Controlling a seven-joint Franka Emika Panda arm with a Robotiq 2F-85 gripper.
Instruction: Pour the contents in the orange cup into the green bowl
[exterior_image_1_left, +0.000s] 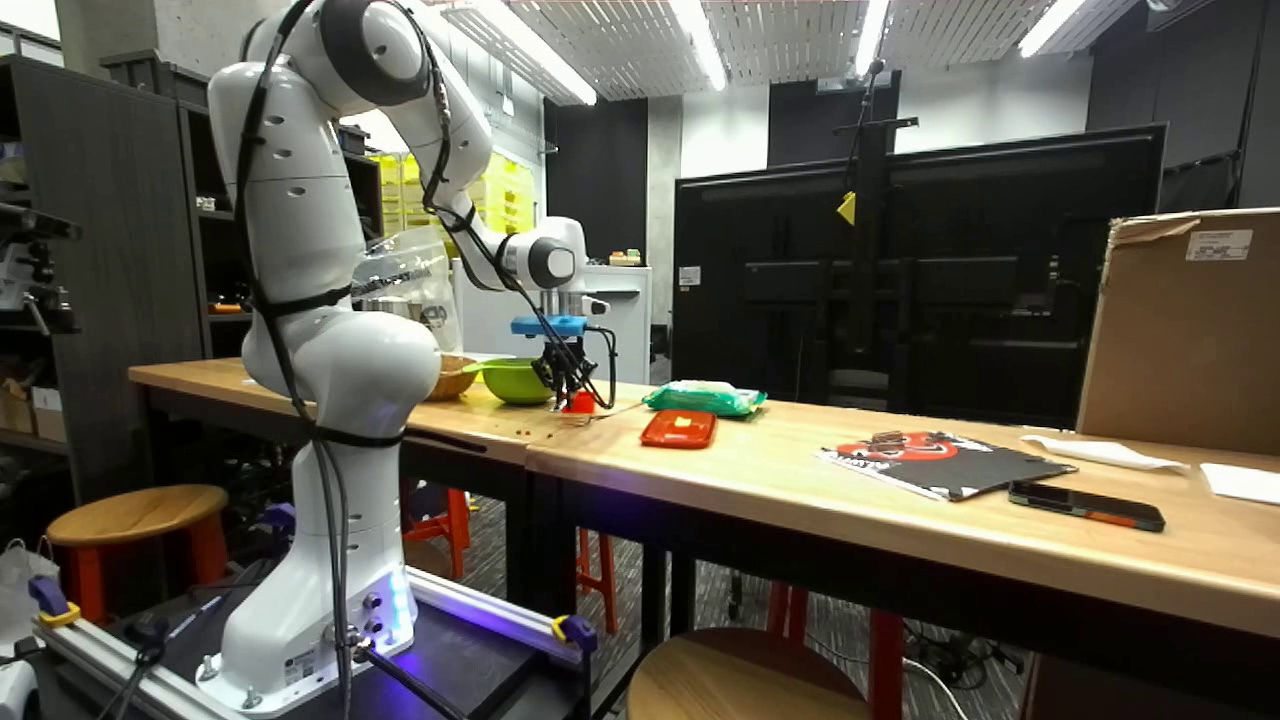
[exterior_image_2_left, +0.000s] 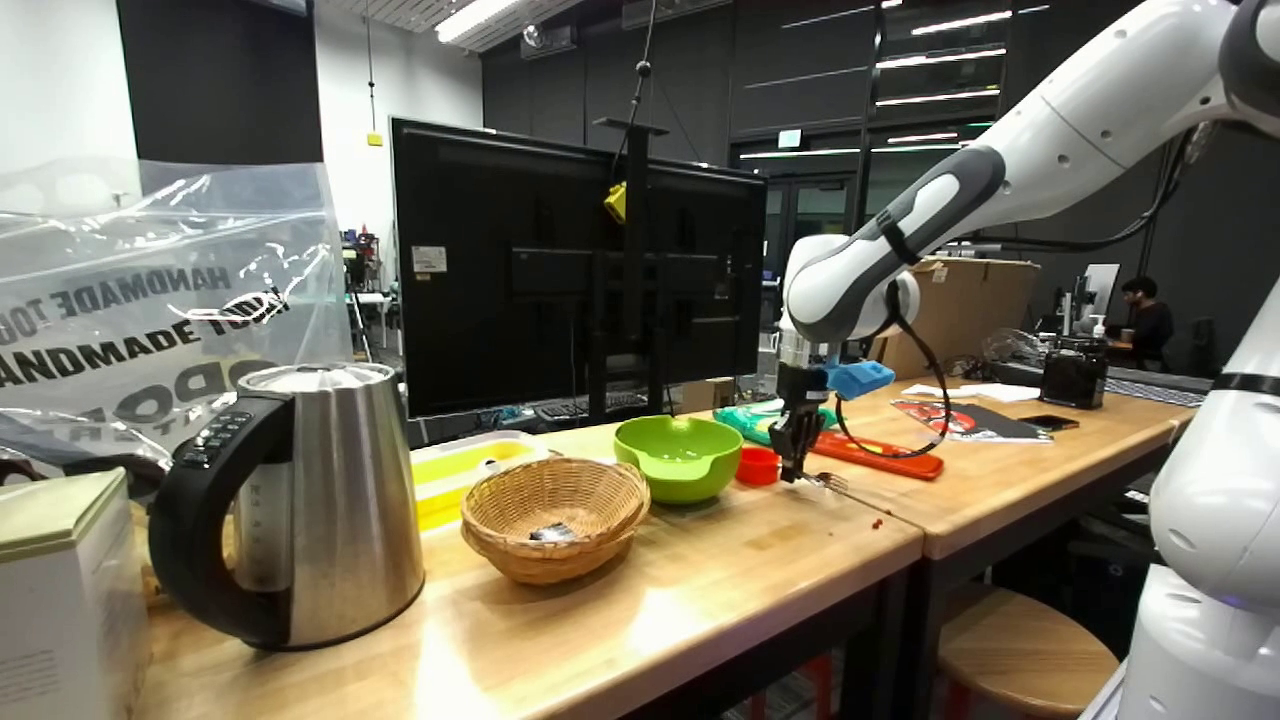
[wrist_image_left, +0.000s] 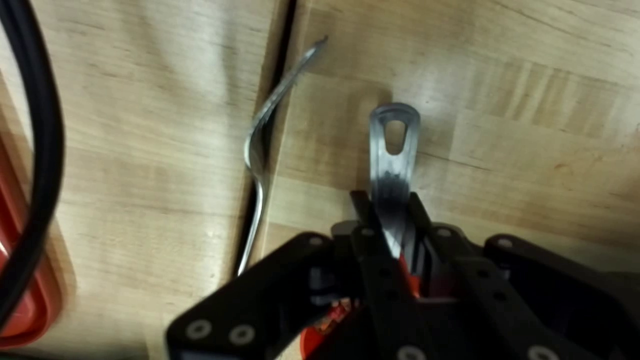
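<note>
Just beside green bowl, on or just above wooden table (can't tell which): orange cup, upright, w/ red bits inside per wrist view. Gripper points down, jaws drawn nearly together, pinching cup's metal handle, slotted end poking out past them. Fork nr gripper, over table seam. Wicker basket on bowl's opp. side from cup; steel kettle beyond basket. Red tray nr green packet, other side of gripper from bowl. Dark phone well apart from cup.
</note>
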